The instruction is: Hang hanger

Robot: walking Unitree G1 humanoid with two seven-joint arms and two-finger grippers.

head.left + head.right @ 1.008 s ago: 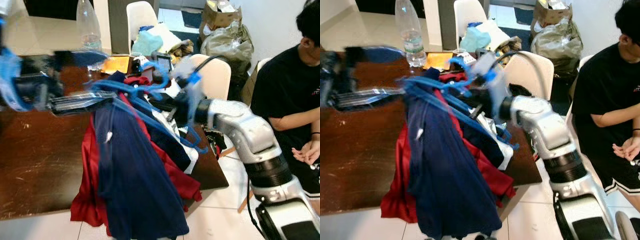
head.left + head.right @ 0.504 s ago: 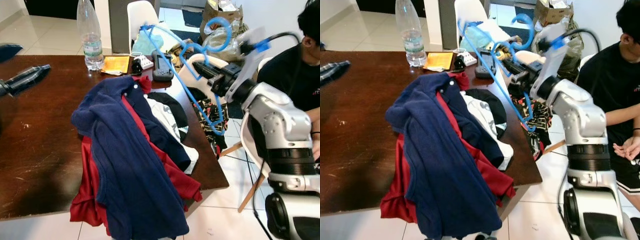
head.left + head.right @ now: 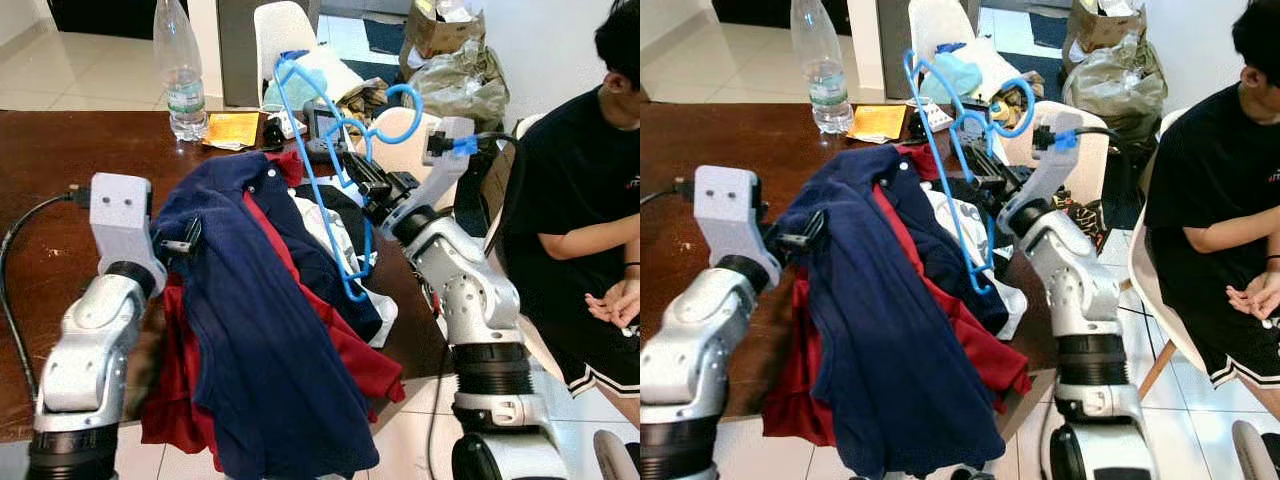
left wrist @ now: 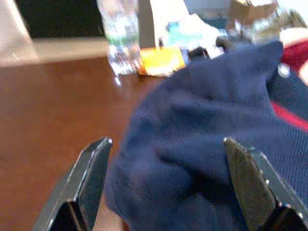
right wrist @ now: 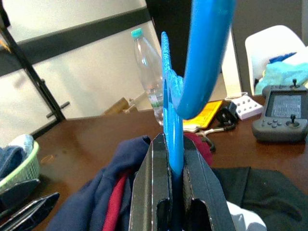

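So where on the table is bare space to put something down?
The table is bare wood between the water bottle and the left end effector. It is crowded on the right: the navy garment, and the blue hanger in the right end effector.

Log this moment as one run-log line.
right claw: shut on blue hanger, held above table | left claw: open, at navy garment | hanger not yet hung
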